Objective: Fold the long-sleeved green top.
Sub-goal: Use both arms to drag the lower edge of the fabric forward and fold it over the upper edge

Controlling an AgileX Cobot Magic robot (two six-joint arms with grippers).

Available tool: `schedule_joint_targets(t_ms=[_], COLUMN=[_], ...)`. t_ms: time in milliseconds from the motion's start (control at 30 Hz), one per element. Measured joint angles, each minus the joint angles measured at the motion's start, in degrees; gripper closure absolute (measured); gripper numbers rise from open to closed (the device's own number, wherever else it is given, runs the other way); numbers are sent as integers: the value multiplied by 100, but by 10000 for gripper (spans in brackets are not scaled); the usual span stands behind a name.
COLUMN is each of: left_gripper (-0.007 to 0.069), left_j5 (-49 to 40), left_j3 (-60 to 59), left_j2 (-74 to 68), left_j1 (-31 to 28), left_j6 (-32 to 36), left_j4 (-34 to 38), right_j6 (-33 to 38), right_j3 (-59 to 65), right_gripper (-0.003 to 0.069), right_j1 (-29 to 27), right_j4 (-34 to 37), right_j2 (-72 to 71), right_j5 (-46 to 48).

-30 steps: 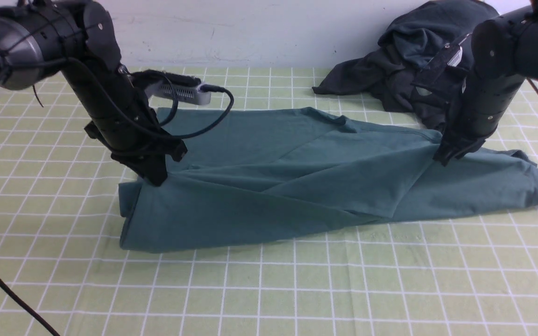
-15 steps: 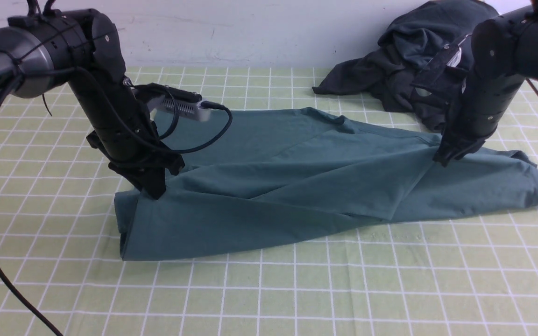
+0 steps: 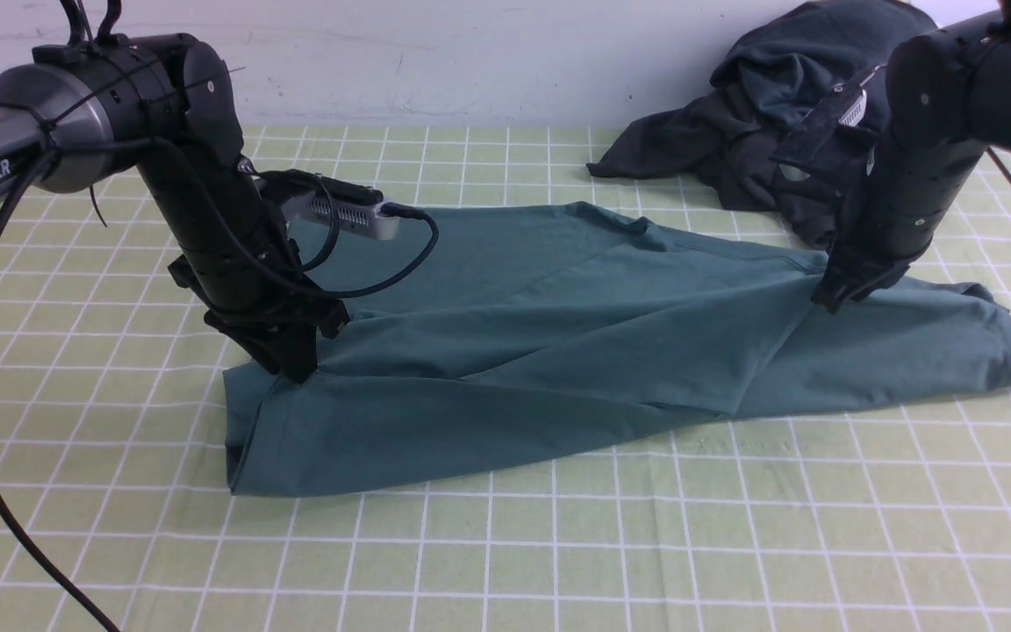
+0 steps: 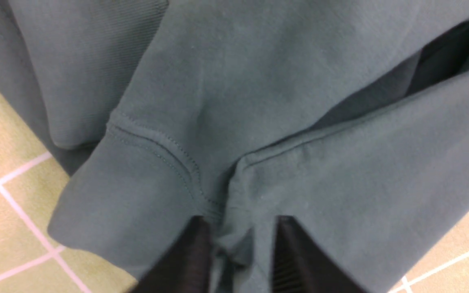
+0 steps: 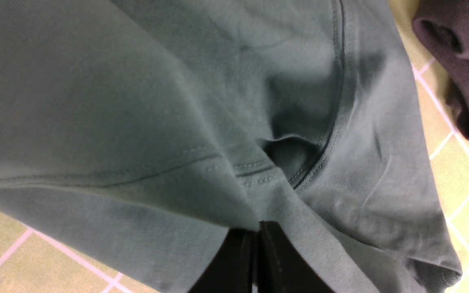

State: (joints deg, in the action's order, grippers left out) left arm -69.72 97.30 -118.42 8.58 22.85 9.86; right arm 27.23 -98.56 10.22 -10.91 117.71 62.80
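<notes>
The green long-sleeved top lies folded lengthwise across the checked table, sleeve laid over the body. My left gripper points down at the top's left end. In the left wrist view its jaws stand apart, with a loose pucker of the green top between them beside a sleeve seam. My right gripper is at the right part of the top, where cloth rises in a ridge to its tip. In the right wrist view it is shut on a pinch of the green top.
A heap of dark charcoal and slate garments lies at the back right, close behind my right arm; a dark cuff shows in the right wrist view. The green-checked tablecloth stretches out in front. A white wall stands behind.
My left gripper has come down and toward the front and its jaws have parted. The top's left end has sunk and spread nearer the front edge. The right arm has not moved.
</notes>
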Motion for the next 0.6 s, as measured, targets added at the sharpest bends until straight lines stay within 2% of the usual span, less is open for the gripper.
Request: schedule_joint_targets(t_ms=[67, 133, 300, 433, 500, 600], left_gripper=[588, 611, 615, 615, 615, 615], left_j5=[0, 0, 23, 405, 722, 1820], left_j3=[0, 0, 0, 0, 0, 0], left_j2=[0, 0, 255, 776, 1052, 1452], left_j1=[0, 0, 0, -34, -90, -229], left_j6=[19, 111, 201, 172, 102, -122], left_j4=[-7, -20, -80, -157, -165, -198], right_j6=[0, 0, 31, 183, 255, 297], right_j3=[0, 0, -6, -6, -6, -89], right_gripper=[662, 662, 662, 662, 662, 662], right_j1=[0, 0, 0, -36, -92, -312], right_j4=[0, 0, -72, -171, -171, -59], right_j2=[0, 0, 0, -39, -92, -146], right_j5=[0, 5, 275, 518, 542, 503])
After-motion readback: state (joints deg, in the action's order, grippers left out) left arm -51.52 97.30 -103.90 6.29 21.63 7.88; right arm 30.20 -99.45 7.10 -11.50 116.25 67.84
